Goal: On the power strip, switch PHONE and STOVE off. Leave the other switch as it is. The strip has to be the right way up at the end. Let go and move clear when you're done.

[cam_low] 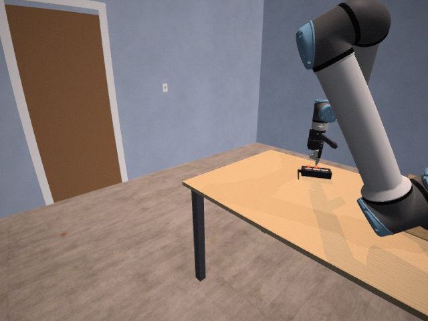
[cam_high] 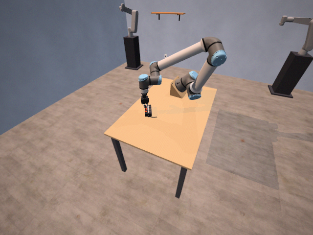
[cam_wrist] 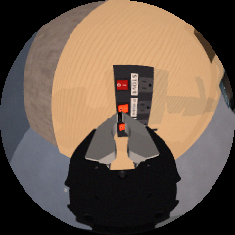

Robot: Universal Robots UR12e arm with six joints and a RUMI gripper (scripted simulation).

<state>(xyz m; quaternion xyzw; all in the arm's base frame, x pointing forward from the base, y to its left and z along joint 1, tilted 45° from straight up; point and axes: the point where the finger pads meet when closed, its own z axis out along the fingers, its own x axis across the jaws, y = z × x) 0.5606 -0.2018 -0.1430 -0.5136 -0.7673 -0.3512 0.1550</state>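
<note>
A black power strip [cam_high: 147,110] lies flat on the wooden table, switches facing up; it also shows in the exterior view [cam_low: 316,172] and the wrist view [cam_wrist: 132,98]. In the wrist view the far switch [cam_wrist: 120,85], beside the label STOVE, is red. The middle switch [cam_wrist: 122,108] is orange-red, and a third red switch [cam_wrist: 122,127] sits under my fingertips. My gripper [cam_wrist: 119,112] is shut and empty, pointing straight down, its tips just above the strip's switch row. It shows in the top and exterior views [cam_high: 144,102] [cam_low: 316,160]. The other labels are hidden or too small to read.
A wooden wedge block [cam_high: 176,88] holds the arm's base at the table's far edge. The strip's short cable stub [cam_high: 153,116] sticks out toward the table's middle. The table's left edge [cam_high: 126,111] is close to the strip.
</note>
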